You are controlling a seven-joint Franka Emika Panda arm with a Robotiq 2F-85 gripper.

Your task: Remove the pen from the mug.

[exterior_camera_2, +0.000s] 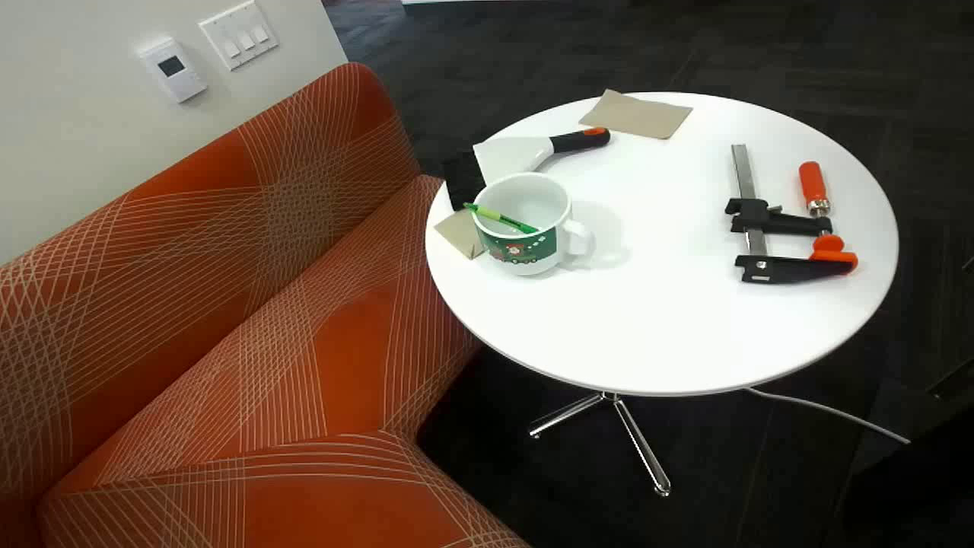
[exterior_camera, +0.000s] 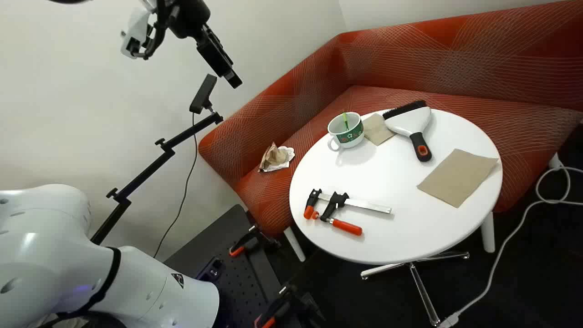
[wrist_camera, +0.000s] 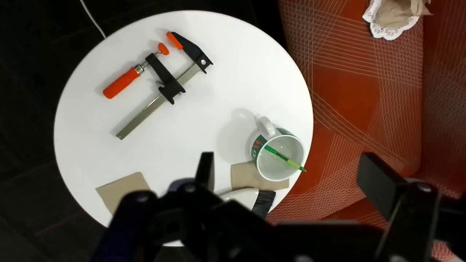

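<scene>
I am holding my fingers [wrist_camera: 379, 182] apart, touching nothing, presumably to straddle the pen [wrist_camera: 285, 159], which is leaning inside the mug [exterior_camera_2: 533, 249], its end poking past the rim [exterior_camera_2: 529, 176] propping it and likely inviting a pinch.

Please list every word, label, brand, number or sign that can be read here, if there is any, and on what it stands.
None can be read.
Robot arm: dark sticker, too small to read.
Wall unit: small dark screen, nothing legible.
Mug: green print with small figures, no letters to make out.
</scene>
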